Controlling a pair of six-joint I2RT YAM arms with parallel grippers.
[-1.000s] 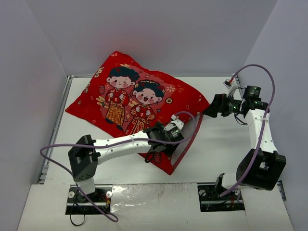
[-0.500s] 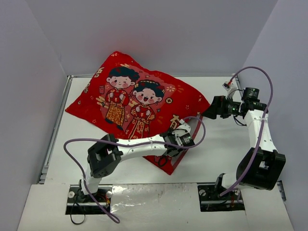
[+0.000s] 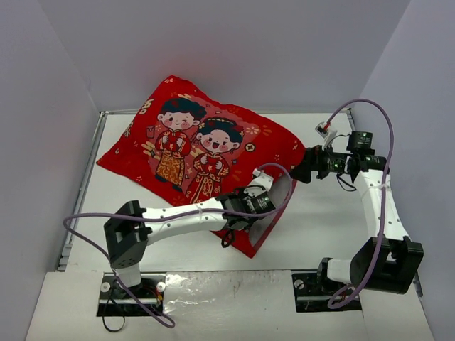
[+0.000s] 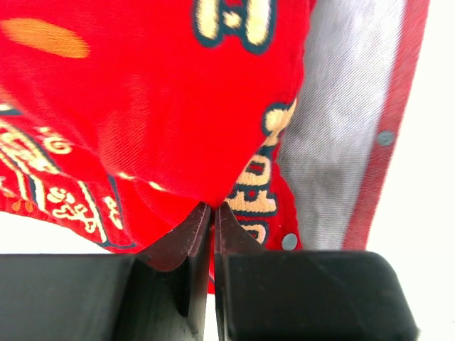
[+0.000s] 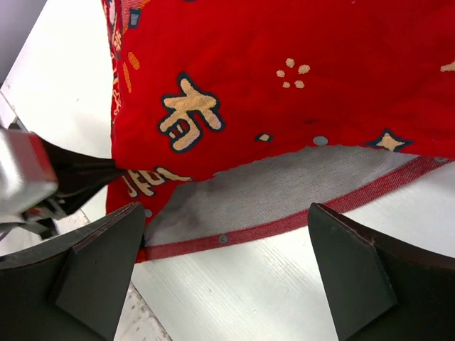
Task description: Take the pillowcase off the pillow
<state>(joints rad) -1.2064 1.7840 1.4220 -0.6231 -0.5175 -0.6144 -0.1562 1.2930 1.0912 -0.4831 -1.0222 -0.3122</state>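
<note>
– Red pillowcase [image 3: 192, 145] lies left of centre on the table [image 3: 320, 227], the pillow hidden inside. Left gripper [image 4: 212, 207] pinches its near corner fabric tight.
– Right gripper [image 3: 301, 171] gapes wide beside the open flap. Next, probably: drag the cover off.

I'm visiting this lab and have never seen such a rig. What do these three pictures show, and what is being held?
Two robot arms are bolted to a table: the left arm and the right arm. The wide picture comes from a fixed camera above and behind them; the two close-ups come from cameras on their wrists. On the table lies a stuffed red pillowcase printed with two cartoon children; the pillow inside is hidden. The left arm's fingers are shut on a fold of that cloth near its open, snap-lined edge. The right arm's fingers stand open near the same edge, holding nothing.
</note>
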